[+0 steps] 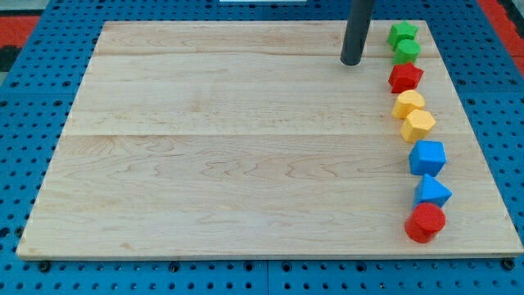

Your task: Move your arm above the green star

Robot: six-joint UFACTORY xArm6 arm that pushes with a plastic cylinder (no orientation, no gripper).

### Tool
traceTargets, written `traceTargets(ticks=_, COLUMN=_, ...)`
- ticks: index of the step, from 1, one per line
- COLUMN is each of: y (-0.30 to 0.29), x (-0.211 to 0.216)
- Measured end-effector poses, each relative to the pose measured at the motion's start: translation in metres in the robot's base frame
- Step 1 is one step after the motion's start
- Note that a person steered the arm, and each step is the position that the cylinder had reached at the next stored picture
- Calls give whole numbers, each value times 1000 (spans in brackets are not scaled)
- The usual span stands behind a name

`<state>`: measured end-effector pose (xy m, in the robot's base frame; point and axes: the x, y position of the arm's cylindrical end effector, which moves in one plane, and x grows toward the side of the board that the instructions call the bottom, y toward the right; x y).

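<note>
Wooden board (246, 147): my tip (351, 62) left of green star (402, 34), rod top cropped.

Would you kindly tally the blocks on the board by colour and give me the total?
Green: 2, the green star and a green block
Red: 2, a red block and a red block
Yellow: 2, a yellow block and a yellow block
Blue: 2, a blue block and a blue block
Total: 8
My tip is left of the green ones.

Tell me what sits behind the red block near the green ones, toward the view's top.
A green block touches the red block; behind that, the green star. My tip stands left.
</note>
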<state>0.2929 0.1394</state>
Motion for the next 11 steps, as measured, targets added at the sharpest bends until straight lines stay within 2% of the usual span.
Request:
traceTargets(ticks=3, y=-3, x=-5)
traceTargets(ticks=4, y=-8, x=-26)
traceTargets(ticks=6, y=5, x=-94)
traceTargets(ticks=9, y=70, x=-101)
traceTargets(ticks=11, y=149, x=-101)
